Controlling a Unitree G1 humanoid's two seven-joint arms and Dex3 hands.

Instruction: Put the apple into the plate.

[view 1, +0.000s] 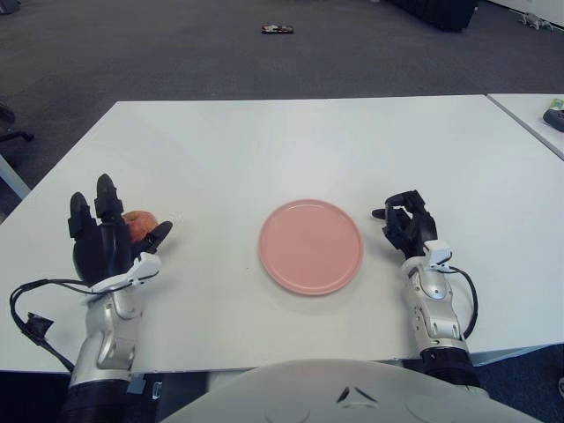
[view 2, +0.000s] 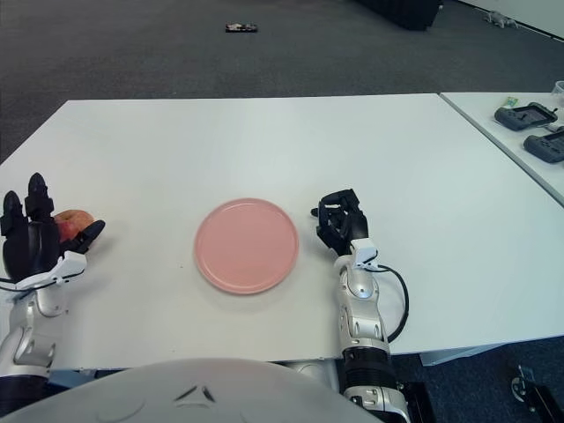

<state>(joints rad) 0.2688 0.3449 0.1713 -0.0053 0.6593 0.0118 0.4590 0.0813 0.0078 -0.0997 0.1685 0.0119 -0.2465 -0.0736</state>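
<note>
Left hand [view 1: 110, 238] cups apple [view 1: 138, 222]; pink plate [view 1: 310, 247] bare.

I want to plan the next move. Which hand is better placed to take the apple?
The left hand. Its open fingers already stand around the apple, left of the pink plate. The right hand shows on the plate's right side, curled and holding nothing.

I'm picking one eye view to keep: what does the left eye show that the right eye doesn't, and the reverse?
Left eye only: a chair base at the left edge.
Right eye only: two dark devices on the side table.
Both: the left hand with fingers spread around the apple, the plate, and the curled right hand beside the plate's right.
</note>
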